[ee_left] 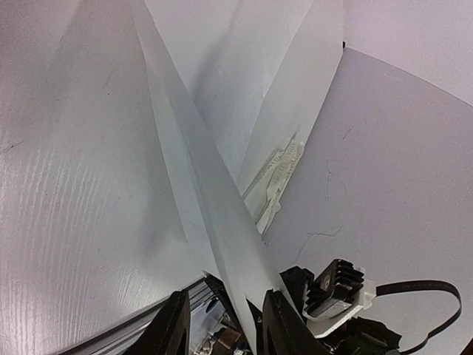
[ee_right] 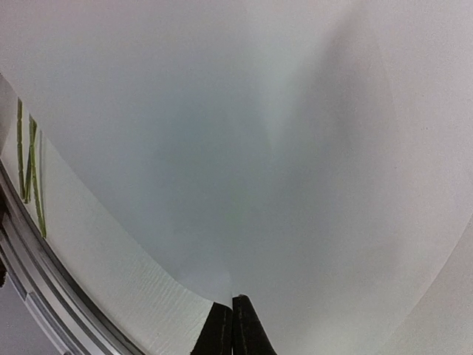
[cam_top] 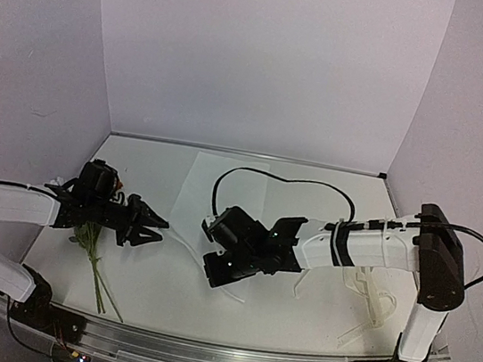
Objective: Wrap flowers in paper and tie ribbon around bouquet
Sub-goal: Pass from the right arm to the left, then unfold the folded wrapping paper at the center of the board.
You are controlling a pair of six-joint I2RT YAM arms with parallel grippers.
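- The paper lies in the middle of the table, with its near part lifted into a ridge. It is thin, light and creases easily, so an edge or corner is the best place to pinch it.
- The ribbon lies loose and floppy at the right.
- The flowers lie under the left arm; hold them gently by the thin stems.
- Right gripper: jaws together, seemingly on the paper's near edge.
- Left gripper: jaws apart around the raised fold.

Smooth matt paper, table seemingly faintly grained.
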